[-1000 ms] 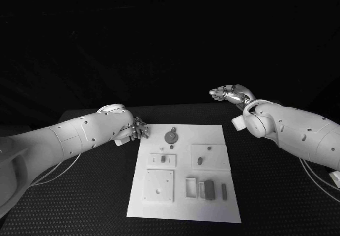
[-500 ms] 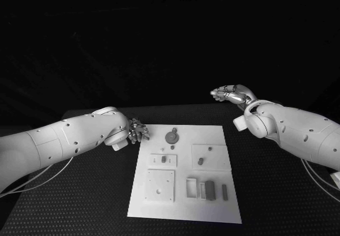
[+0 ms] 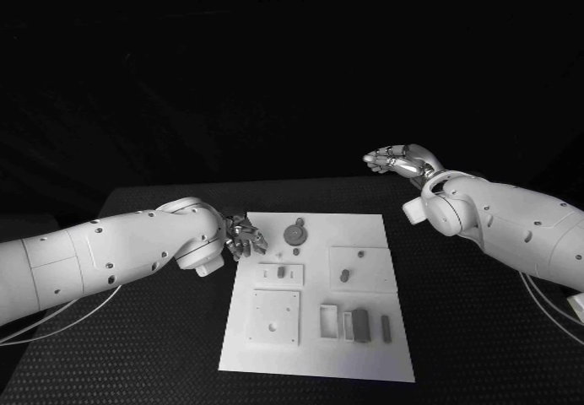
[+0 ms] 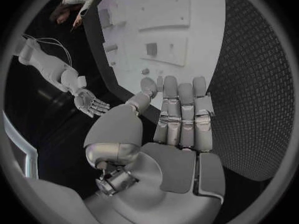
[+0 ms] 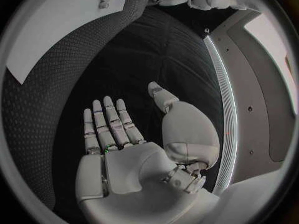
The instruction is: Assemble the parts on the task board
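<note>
The white board [image 3: 319, 291] lies at the middle of the black bench [image 3: 146, 337], with small grey parts [image 3: 355, 323] on it: a round piece [image 3: 294, 232] at 12 o'clock, bars at 5 o'clock. The left hand [image 3: 242, 234] hovers at the board's 10 o'clock corner, fingers curled nearly shut. The right hand [image 3: 398, 160] hangs beyond the 1 o'clock corner, fingers spread, empty.

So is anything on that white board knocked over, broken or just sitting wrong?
Nothing stands out. The task board lies flat on the black table, and its small parts sit in tidy groups. The left hand is at its far left edge, the right hand off it and holding nothing.
</note>
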{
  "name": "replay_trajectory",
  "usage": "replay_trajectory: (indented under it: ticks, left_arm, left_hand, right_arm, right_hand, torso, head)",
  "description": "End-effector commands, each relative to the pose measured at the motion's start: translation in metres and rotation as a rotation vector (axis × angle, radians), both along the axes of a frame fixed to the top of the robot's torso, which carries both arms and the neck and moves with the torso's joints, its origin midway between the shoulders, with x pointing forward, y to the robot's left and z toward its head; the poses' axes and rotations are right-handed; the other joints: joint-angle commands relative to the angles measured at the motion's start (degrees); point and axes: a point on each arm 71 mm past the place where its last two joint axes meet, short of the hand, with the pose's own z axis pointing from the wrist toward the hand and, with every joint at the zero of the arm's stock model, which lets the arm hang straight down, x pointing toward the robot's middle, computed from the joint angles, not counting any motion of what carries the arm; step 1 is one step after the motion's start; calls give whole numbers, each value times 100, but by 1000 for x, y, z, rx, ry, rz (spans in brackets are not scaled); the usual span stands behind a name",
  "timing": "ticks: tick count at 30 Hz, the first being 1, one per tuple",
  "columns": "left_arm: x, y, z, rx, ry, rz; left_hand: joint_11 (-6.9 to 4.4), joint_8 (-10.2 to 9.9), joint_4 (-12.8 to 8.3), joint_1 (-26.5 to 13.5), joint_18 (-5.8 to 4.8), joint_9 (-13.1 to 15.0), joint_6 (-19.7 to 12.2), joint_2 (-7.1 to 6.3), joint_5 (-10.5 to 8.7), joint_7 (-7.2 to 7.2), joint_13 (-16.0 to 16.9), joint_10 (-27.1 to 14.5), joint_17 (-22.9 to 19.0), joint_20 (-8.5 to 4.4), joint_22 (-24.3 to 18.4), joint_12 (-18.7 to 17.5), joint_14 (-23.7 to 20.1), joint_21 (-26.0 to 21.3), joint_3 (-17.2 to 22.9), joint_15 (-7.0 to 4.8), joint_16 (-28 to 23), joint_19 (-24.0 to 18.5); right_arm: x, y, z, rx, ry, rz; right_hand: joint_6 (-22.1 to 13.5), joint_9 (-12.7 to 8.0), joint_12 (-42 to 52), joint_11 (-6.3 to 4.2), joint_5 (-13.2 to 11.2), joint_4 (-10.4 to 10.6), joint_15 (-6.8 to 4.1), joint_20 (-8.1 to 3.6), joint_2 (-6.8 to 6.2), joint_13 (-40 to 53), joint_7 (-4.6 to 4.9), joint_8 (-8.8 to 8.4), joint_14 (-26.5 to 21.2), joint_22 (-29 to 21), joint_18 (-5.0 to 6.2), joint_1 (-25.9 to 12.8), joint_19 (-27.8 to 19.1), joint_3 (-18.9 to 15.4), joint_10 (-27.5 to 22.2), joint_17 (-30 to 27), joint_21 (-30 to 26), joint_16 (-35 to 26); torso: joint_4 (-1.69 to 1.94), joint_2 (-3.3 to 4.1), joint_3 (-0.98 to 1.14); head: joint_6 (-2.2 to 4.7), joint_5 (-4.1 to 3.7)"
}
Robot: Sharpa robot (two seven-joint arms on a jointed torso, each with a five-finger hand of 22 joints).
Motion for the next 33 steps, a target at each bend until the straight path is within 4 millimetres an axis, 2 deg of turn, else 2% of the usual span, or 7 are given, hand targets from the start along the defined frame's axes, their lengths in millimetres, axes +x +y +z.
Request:
replay_trajectory:
  ticks: [1,11,33]
  left_arm:
    - [-4,-3,0,40,-64,-9]
    - [-23,-12,-17,88,-33,-79]
    - [-25,-16,-27,124,-36,-80]
  left_hand:
    - [-134,159,-38,53,80,202,120,0,25,-85,7,161,6,-15,141,33,48,24,10,1,30,39]
    - [-140,163,-41,58,81,207,132,-9,25,-91,8,174,5,-19,140,33,63,35,13,-3,32,48]
    - [-143,165,-39,56,79,211,140,-11,24,-94,9,185,5,-22,139,32,75,46,13,-6,32,52]
  right_arm:
    - [0,1,0,3,-4,18]
    - [-1,0,-1,3,-2,17]
    - [-1,1,-1,3,-1,19]
  right_hand:
    - [-39,-6,-31,-5,-2,24,32,-2,43,0,268,35,-16,-2,-56,6,-38,-25,39,5,-23,-34]
    - [-35,-7,-36,-7,-2,28,31,-2,56,0,264,43,-17,13,-57,5,-36,-25,41,7,-26,-35]
    - [-34,-11,-43,-8,-2,27,30,-3,57,0,261,52,-18,11,-58,7,-40,-30,45,11,-36,-37]
  torso:
    - [5,-1,-3]
    - [-1,1,-2]
    - [-7,0,5]
  head:
    - [-26,-2]
    - [-67,-4]
    - [-110,1]
